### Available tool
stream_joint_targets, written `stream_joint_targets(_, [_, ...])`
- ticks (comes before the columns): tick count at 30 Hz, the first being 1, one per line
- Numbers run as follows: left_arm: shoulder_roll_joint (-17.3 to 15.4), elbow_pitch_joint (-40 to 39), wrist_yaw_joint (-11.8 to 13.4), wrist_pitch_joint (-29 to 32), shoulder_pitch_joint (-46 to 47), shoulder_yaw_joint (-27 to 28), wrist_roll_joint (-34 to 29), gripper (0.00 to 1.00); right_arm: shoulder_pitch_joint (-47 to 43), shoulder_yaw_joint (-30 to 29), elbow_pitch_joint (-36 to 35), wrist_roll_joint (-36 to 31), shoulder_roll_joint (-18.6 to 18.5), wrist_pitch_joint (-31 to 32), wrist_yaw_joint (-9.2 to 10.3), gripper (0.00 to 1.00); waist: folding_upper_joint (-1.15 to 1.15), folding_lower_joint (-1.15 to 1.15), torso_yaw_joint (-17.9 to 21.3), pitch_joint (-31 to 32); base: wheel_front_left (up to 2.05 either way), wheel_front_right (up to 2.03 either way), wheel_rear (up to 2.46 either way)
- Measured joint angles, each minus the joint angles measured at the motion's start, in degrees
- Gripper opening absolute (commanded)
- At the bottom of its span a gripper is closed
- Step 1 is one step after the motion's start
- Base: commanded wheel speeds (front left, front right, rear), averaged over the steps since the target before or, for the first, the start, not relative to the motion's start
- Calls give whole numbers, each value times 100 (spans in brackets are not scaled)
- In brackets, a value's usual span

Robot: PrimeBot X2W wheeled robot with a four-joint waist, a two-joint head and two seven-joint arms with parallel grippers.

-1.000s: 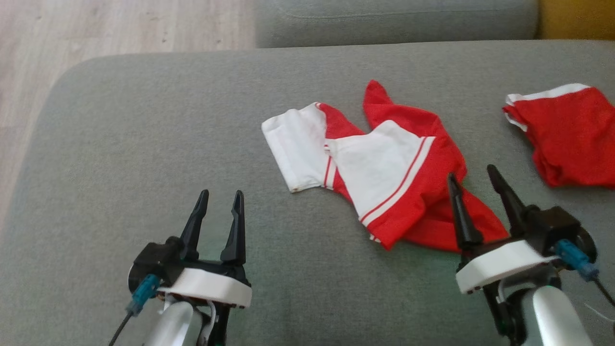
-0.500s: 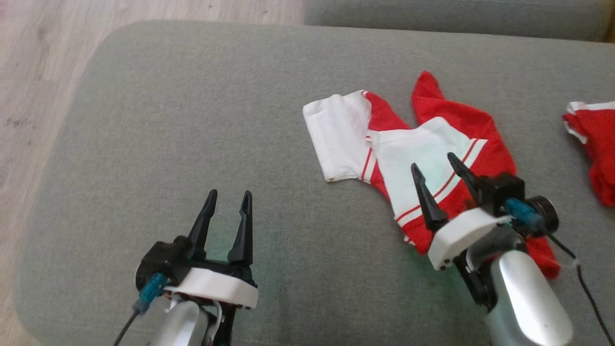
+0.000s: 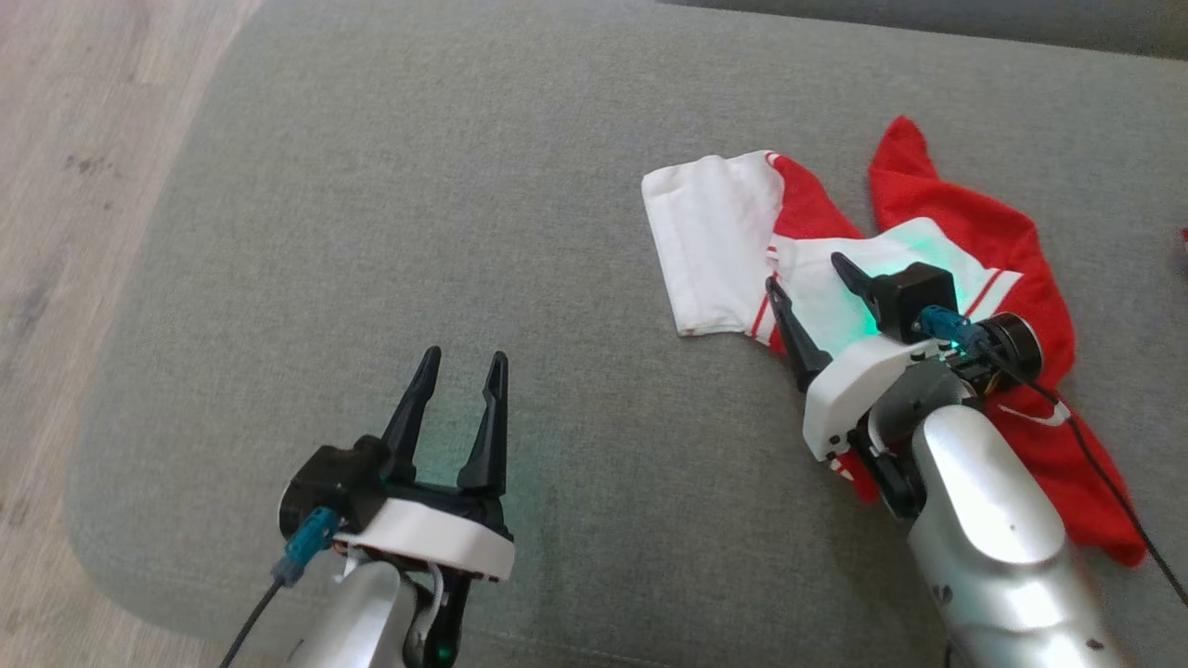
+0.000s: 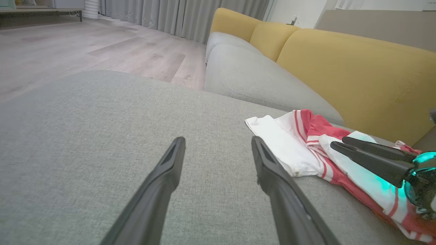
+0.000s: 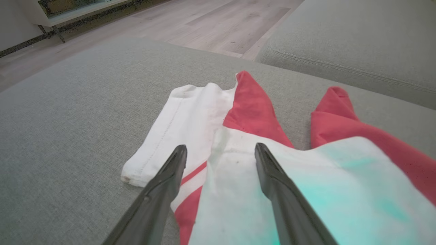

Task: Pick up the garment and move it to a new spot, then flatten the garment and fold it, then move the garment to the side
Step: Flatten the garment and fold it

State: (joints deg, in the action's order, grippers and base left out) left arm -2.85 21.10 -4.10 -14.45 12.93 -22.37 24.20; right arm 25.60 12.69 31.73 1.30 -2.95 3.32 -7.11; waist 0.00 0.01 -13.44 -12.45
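A red and white garment [image 3: 724,232] lies crumpled on the grey sofa cushion [image 3: 418,204], right of centre in the head view. My right gripper [image 3: 806,278] hangs open just over its white panel, fingers spread and empty, with a green glow cast on the cloth. The right wrist view shows the garment [image 5: 238,112] under my right gripper [image 5: 220,149], whose tips stand over the white and red panels. My left gripper [image 3: 462,364] stands open over bare cushion to the garment's left. In the left wrist view my left gripper [image 4: 218,141] is empty, the garment [image 4: 289,143] off to its right.
Wooden floor [image 3: 83,139] runs past the cushion's left edge. A second grey seat cushion [image 4: 245,75] and yellow backrests [image 4: 357,78] stand beyond the garment. A dark cable [image 3: 1104,482] trails from my right wrist over the red cloth.
The head camera has swung, shifting the whole picture. My right gripper has moved forward and left over the garment's white panel. The left gripper has moved only slightly, still open.
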Motion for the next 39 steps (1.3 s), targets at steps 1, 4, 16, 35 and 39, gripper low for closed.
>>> stream_joint_targets(1, [0, 8, 0, 0, 3, -3, 1, 100, 51, -3, 116, -15, -2, -37, 0, 100, 0, 0, -28, -23, 0, 0, 0])
stream_joint_targets(4, [0, 13, 0, 0, 25, -56, 13, 100, 187, -60, 417, -54, -7, -135, 0, 100, 0, 0, -105, -75, 0, 0, 0])
stream_joint_targets(16, [3, 36, 22, 0, 108, -130, 86, 100, 453, -118, 1013, 190, -25, -602, 0, 0, 0, 0, -109, -77, 0, 0, 0])
stream_joint_targets(35, [10, 12, 58, 0, 77, -209, 201, 100, 1253, -1107, -203, -213, -357, -145, 0, 0, 0, -1, 130, 229, 0, 0, 0])
stream_joint_targets(39, [8, 2, 63, 0, 81, -328, 300, 100, 2205, -1096, -166, -218, -694, 33, 0, 0, 0, -1, -73, 142, 0, 0, 0])
